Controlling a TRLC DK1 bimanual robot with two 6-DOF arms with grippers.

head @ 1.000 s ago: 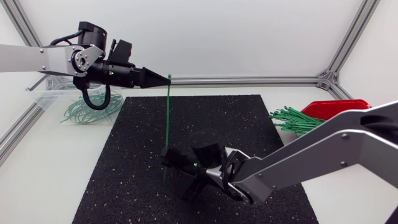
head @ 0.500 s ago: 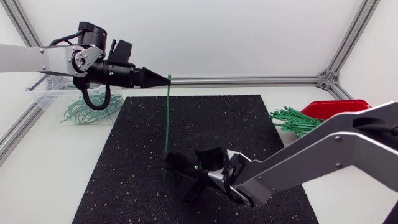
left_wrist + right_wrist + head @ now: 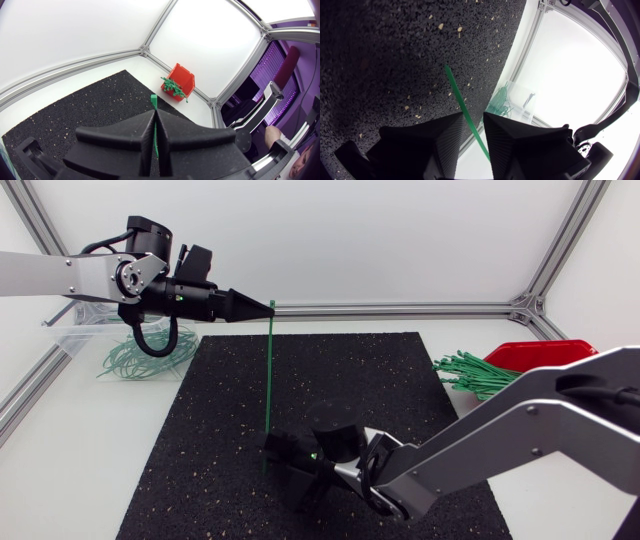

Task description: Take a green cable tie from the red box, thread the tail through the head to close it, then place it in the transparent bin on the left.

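Head and wrist views, tie held over the mat. The left gripper (image 3: 262, 305), high above the rear of the black mat (image 3: 350, 380), is clamped on the upper end of a green tie (image 3: 269, 370); in the left wrist view its fingers are pressed together on the strap, with the tie's end showing just past the tips. The tie hangs nearly vertical, its lower end reaching down to the mat. The right gripper (image 3: 472, 116) sits low over the mat at that lower end, fingers apart, with the strap running through the gap and a clear space on at least one side. The red box (image 3: 545, 352) stands at the table's right rear corner, a bundle of spare ties (image 3: 475, 375) spilling from it toward the mat. The bin (image 3: 70, 330) lies at the left rear, under the left arm, with looped ties (image 3: 130, 363) inside it.
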